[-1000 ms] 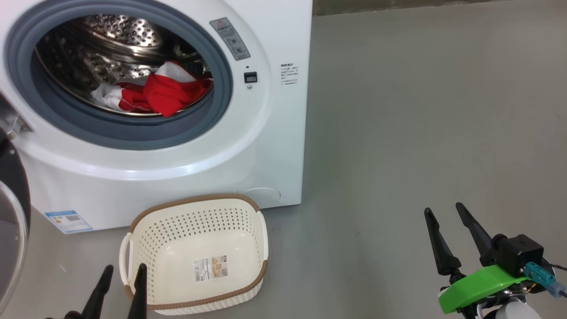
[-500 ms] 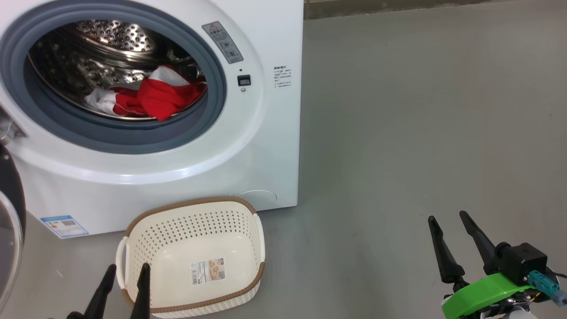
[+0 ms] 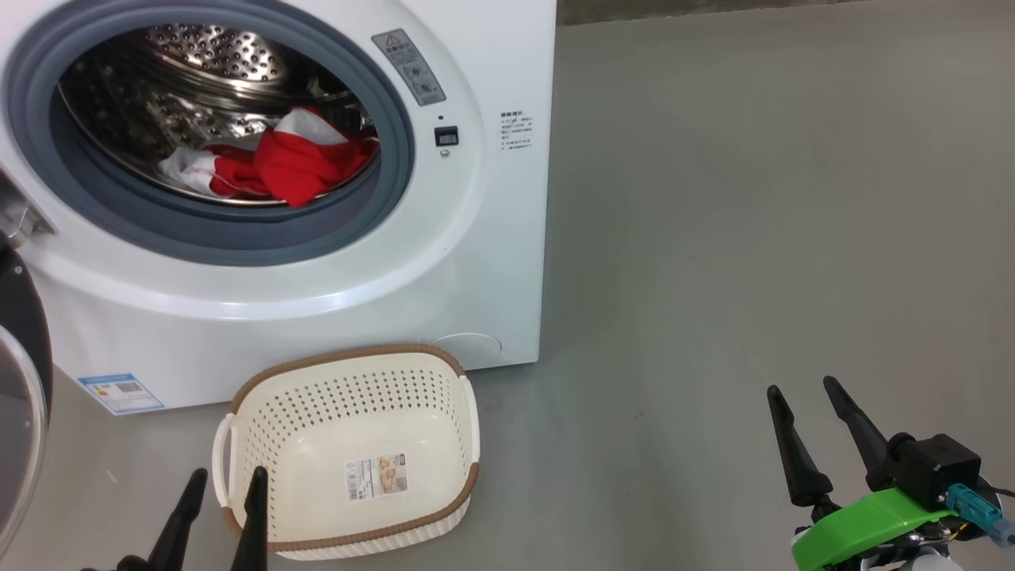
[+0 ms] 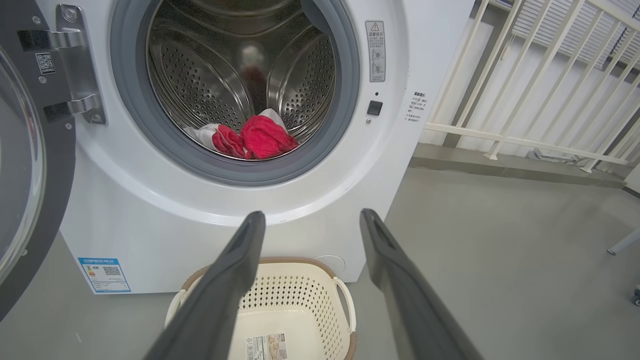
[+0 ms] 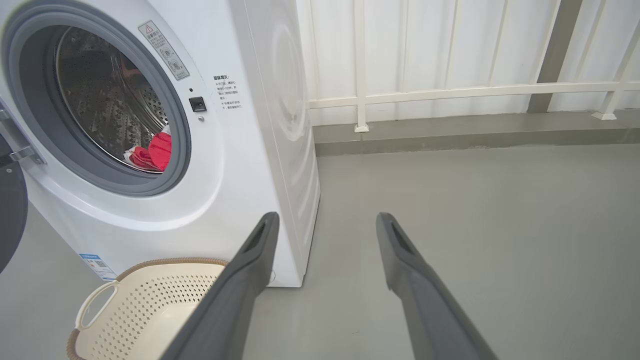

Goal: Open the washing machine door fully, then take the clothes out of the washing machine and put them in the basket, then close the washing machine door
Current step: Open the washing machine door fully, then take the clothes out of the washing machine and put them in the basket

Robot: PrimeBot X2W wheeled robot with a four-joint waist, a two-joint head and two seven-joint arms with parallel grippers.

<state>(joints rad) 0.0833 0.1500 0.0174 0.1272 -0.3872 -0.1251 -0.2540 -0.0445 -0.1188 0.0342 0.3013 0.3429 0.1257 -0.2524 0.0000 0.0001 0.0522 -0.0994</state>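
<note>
Standing behind the robot, I see both grippers low and idle. The left gripper [image 3: 226,476] hangs just beside the near-left corner of the basket [image 3: 341,358], its fingers spread and holding nothing. The right gripper [image 3: 799,386] sits well apart over bare floor [image 3: 753,198], fingers likewise parted and empty. The basket stands on the floor just in front of the washing machine [image 3: 492,254], below the opening, with only a paper label [image 3: 375,477] inside. The door [image 4: 55,175] is swung out to the left on its metal hinge [image 4: 75,65], so I judge the opening done and the unloading next. The clothes [image 3: 293,162], a red and white bundle, lie at the bottom of the steel drum [image 3: 198,55], behind the grey rubber gasket [image 3: 238,238]. I'd say a gripper should rise, enter through the middle of the opening and clear the gasket lip. It should pinch a thick fold of cloth rather than a thin edge, then lift before drawing back so nothing snags. The left arm is nearer, but the open door stands close on its outer side; that is the main thing in the way. Beyond the machine runs a white railing [image 5: 450,92], well clear.
</note>
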